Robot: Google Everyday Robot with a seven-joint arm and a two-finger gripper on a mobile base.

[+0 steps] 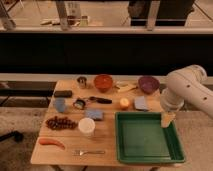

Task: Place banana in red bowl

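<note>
Banana [126,88]: small, pale, curved; lies on the wooden surface [106,140] between red bowl [103,82] and purple bowl [148,84], near the back edge.
Red bowl: round, glossy.
Gripper [168,120]: over green tray's [120,140] right rim; I see its jaws spread wide, empty.
Between them: round yellow fruit [124,103], grey-blue block [141,103].

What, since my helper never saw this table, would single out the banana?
On the wooden table, look at the far row between the red bowl and purple bowl; the gripper hangs over the green tray's right edge. The banana is pale, long and slightly curved, unlike the round yellow fruit nearer the camera.
</note>
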